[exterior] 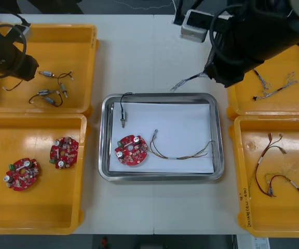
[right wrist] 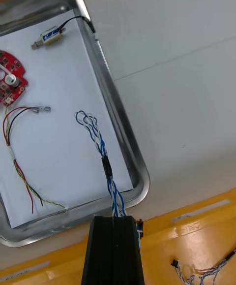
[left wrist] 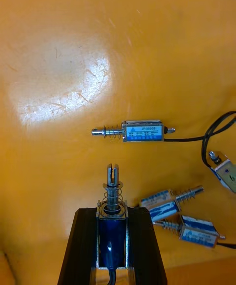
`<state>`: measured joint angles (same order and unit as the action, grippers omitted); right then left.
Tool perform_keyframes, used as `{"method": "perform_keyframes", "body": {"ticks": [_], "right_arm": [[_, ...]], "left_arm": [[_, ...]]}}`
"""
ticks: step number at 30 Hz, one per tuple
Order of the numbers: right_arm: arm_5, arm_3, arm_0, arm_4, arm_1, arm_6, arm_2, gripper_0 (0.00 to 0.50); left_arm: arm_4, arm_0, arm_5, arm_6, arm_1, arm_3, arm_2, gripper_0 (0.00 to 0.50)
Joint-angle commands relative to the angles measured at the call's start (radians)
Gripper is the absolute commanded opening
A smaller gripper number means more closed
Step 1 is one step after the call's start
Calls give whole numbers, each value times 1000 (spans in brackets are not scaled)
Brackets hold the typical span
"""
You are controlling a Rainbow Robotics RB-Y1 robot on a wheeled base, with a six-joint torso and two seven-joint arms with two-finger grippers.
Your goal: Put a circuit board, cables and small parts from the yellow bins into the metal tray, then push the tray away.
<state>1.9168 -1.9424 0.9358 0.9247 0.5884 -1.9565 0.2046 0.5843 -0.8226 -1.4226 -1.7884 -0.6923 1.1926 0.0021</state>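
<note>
My right gripper (right wrist: pixel 114 218) is shut on a twisted blue and white cable (right wrist: pixel 103 162), which hangs over the far right corner of the metal tray (right wrist: pixel 118 117). In the front view that cable (exterior: pixel 188 80) dangles just beyond the tray's (exterior: pixel 160 176) far rim. On the tray's white inside lie a round red circuit board (exterior: pixel 131 150), a small metal part (exterior: pixel 123 116) with a black lead, and a red and yellow cable (exterior: pixel 183 153). My left gripper (left wrist: pixel 112 211) is shut on a small metal part (left wrist: pixel 110 194) above the far left yellow bin (exterior: pixel 82 52).
Several small metal parts (left wrist: pixel 142 131) lie in the bin under the left gripper. The near left bin (exterior: pixel 35 212) holds two circuit boards (exterior: pixel 64 152). The far right bin (exterior: pixel 295 106) has blue and white cables (exterior: pixel 274 85); the near right bin (exterior: pixel 274 220) has red and yellow cables (exterior: pixel 274 166).
</note>
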Motion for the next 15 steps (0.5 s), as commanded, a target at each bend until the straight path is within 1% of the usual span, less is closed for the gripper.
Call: {"method": "perform_keyframes", "body": {"ticks": [1,5,10,15], "right_arm": [[3,-38,-43,-41,-35,34,62,0],[-4,-55,-69,-81,-36,34,111,0],[-94,-56,-112,-130,-38,34,173,0],[-167,-58,-137,-158,-38,38,223,0]], "left_arm": [[-24,13,-68,41,-16,101,27,0],[-31,13,-122,63,-16,145,30,0],[-29,13,-191,136,-13,214,32,0],[-27,13,-251,190,-4,278,32,0]]}}
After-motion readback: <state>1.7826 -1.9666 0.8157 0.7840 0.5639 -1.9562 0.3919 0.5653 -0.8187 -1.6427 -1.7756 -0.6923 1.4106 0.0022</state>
